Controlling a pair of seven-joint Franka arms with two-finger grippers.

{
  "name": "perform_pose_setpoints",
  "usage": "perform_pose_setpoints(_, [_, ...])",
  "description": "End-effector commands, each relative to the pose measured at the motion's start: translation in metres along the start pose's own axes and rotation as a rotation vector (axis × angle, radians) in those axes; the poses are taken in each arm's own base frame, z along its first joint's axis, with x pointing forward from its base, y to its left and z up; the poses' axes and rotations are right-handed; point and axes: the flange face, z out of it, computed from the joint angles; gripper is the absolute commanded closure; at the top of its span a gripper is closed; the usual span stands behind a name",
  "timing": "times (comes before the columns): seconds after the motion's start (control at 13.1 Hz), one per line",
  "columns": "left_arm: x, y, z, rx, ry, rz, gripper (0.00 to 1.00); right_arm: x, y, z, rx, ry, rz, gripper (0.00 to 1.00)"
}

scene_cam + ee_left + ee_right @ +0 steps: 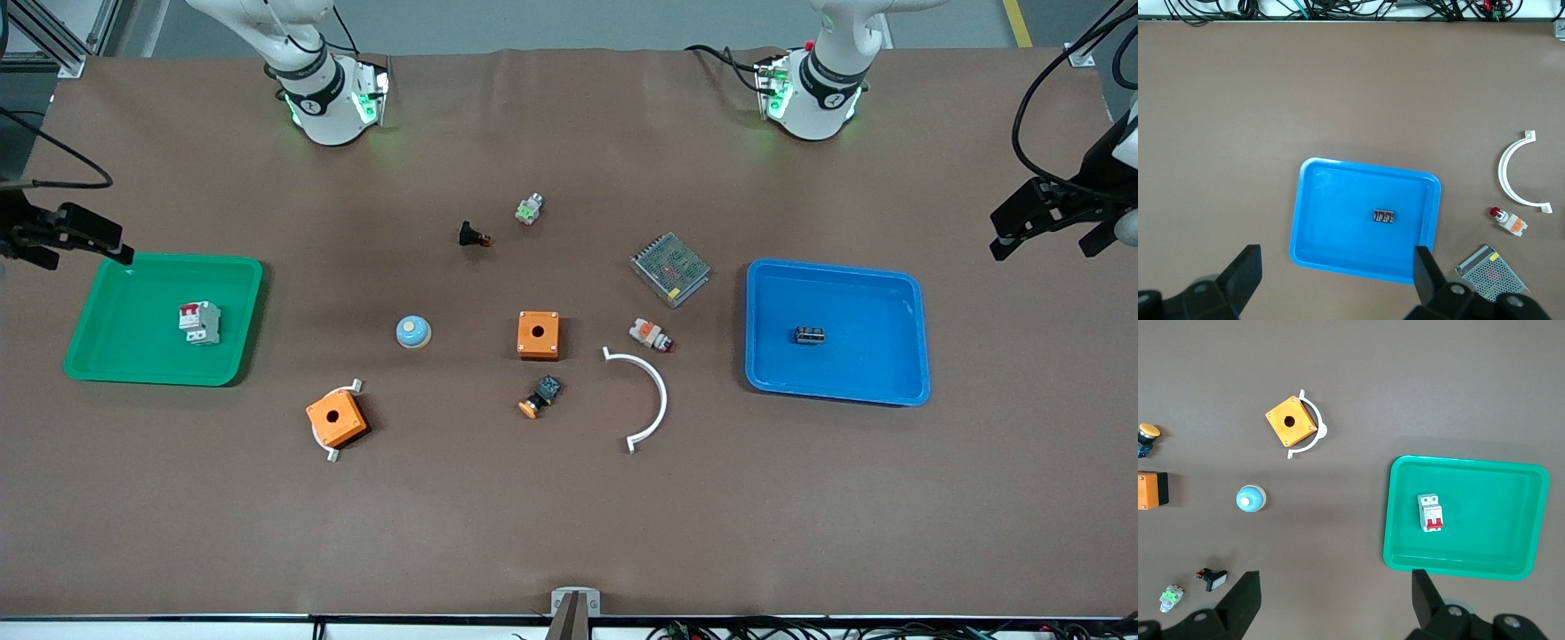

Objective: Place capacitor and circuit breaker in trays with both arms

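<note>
The capacitor (809, 335), a tiny dark block, lies alone in the blue tray (889, 382) at the left arm's end of the table; it also shows in the left wrist view (1384, 217). The circuit breaker (199, 323), white-grey with a red switch, lies in the green tray (107, 356) at the right arm's end, and shows in the right wrist view (1431, 512). My left gripper (1053, 229) hangs high, open and empty, over the table beside the blue tray (1338, 267). My right gripper (84, 253) hangs high, open and empty, by the green tray's corner (1336, 590).
Between the trays lie two orange boxes (538, 334) (336, 419), a white arc (653, 400), a blue-white dome (413, 332), a metal mesh unit (669, 268), an orange-capped push-button (540, 396), a white-and-orange cylinder (651, 335), a black red-tipped part (473, 236) and a green-white part (530, 209).
</note>
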Motion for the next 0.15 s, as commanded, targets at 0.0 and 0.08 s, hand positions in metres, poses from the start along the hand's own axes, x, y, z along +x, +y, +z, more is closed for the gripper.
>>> perform_pose_setpoints(0.0, [0.0030,-0.0011,-0.0060,-0.016,-0.005,0.000,0.00,-0.0165,-0.0006,-0.0028,0.014,0.014,0.013,0.00])
perform_pose_setpoints(0.08, [0.0025,0.0006,-0.0058,-0.017,-0.008,0.002,0.00,-0.0156,-0.0005,-0.0026,0.014,0.014,0.011,0.00])
